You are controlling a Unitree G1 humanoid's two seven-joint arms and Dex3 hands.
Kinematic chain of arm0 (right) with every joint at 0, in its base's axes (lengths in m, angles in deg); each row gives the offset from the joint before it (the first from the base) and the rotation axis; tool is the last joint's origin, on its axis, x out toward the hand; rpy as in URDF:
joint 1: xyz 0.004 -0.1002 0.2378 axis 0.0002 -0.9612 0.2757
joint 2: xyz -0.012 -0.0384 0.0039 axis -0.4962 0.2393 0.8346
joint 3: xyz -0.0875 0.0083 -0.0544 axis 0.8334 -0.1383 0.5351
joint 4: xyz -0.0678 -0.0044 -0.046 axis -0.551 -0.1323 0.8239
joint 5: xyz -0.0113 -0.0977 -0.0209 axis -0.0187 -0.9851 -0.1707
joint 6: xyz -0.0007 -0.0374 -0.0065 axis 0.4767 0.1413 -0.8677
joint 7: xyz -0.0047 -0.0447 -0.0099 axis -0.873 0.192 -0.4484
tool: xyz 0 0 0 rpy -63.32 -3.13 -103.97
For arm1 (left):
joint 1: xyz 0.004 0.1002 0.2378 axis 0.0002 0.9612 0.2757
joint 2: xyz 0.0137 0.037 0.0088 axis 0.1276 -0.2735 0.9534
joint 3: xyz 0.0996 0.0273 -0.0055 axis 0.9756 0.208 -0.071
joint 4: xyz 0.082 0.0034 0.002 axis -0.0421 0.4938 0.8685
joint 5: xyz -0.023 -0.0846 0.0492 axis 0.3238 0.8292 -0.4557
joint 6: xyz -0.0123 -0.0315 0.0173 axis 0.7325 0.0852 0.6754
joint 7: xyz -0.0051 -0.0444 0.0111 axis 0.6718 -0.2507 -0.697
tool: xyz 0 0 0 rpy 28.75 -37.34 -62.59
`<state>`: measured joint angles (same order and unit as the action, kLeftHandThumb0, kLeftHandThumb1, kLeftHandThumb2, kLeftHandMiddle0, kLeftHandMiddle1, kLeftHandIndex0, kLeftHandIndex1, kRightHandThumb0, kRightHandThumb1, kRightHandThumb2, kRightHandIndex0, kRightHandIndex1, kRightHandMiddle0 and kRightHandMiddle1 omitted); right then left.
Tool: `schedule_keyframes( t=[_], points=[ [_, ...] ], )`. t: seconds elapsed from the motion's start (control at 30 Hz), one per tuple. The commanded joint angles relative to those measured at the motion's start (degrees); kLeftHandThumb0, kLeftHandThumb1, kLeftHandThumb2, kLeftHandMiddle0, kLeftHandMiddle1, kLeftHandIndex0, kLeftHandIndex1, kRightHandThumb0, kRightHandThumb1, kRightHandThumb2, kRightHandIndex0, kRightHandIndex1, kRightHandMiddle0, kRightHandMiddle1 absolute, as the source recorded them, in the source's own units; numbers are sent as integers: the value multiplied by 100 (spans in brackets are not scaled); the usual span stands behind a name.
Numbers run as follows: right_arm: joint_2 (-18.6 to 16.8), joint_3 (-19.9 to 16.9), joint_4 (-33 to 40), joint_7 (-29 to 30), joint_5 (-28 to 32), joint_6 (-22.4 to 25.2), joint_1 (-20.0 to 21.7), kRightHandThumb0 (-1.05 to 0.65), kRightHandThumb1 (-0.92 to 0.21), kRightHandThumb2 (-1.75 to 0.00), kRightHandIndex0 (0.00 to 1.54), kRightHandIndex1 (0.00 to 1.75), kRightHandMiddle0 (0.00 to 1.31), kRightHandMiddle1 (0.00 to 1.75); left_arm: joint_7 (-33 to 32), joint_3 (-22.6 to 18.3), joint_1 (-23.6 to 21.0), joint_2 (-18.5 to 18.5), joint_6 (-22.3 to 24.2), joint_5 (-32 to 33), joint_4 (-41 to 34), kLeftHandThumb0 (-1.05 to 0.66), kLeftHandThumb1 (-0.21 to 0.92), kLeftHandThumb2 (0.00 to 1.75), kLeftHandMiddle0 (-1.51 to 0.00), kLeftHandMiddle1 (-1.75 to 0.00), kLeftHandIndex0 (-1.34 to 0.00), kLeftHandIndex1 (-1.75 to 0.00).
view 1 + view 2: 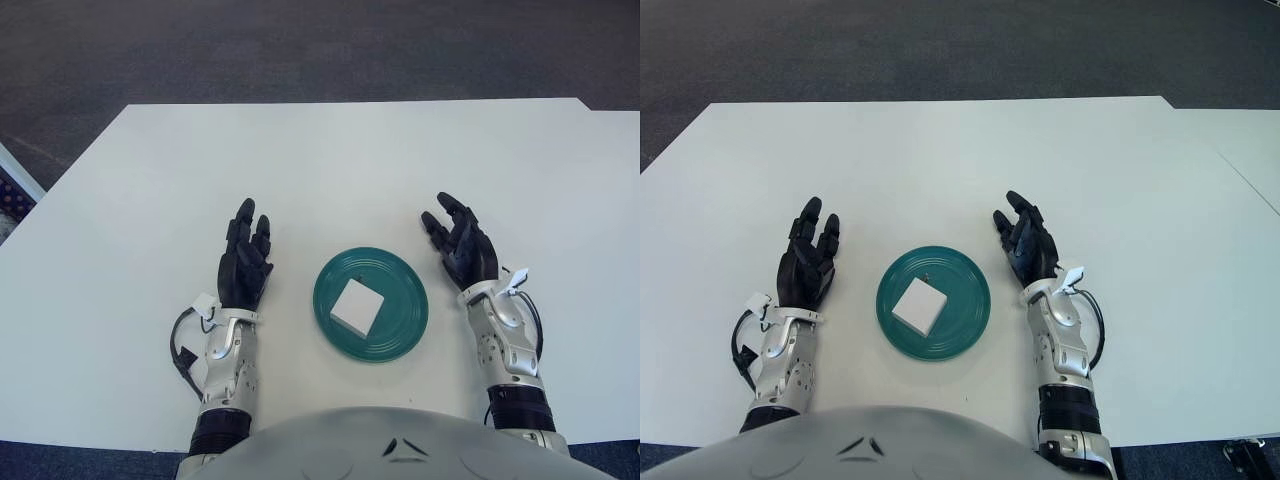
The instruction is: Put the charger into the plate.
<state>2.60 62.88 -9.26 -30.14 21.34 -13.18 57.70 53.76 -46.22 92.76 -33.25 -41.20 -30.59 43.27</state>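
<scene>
While its outline reads almost square, leaving no clear long axis, the white charger (357,305) lies flat inside the teal plate (398,332), turned so that its corners point roughly toward the upper, lower, left and right edges of the frame, like a diamond. It sits a little left of the plate's middle, and the ringed rim of the plate shows all around it. Whether it has prongs, and which way they face, cannot be told.

The plate rests on the white desk (330,170), in the lower centre of the frame, between the two hands. The left hand (243,267) shows just left of the plate, palm facing inward, its dark fingers (241,216) stretched out and slightly spread toward the top of the frame, holding nothing. The right hand (463,251) shows just right of the plate, apart from its rim, with its fingers (450,207) likewise extended and loosely parted, tilted a little toward the upper left, and empty. Both silver forearms run down to the bottom edge, where the robot's grey torso (385,445) fills the lower middle.

Beyond the desk's far edge, dark carpeted floor (300,50) spans the top of the frame.
</scene>
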Motion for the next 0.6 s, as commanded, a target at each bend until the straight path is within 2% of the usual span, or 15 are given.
schedule_keyframes(
  t=[0.0, 0.13, 0.27, 0.57],
  points=[
    [233, 71, -575, -335, -281, -440, 210, -104, -92, -99, 11, 1, 0, 46, 96, 37, 364, -218, 89, 51, 262, -98, 92, 89, -13, 0, 0, -38],
    [315, 144, -1021, -510, -488, -812, 306, -104, -92, -101, 6, 1, 0, 29, 55, 75, 393, -205, 139, -15, 184, -98, 92, 88, -11, 0, 0, -32],
    [288, 162, -1193, -530, -594, -1041, 288, -104, -92, -102, 3, 0, 0, 20, -59, 117, 430, -255, 58, -132, 124, -98, 92, 88, -11, 0, 0, -29],
    [216, 132, -1424, -631, -516, -1156, 290, -102, -92, -100, 2, 0, 0, 11, -56, 193, 494, -215, -45, -225, 32, -100, 92, 89, -12, 0, 0, -27]
  ],
)
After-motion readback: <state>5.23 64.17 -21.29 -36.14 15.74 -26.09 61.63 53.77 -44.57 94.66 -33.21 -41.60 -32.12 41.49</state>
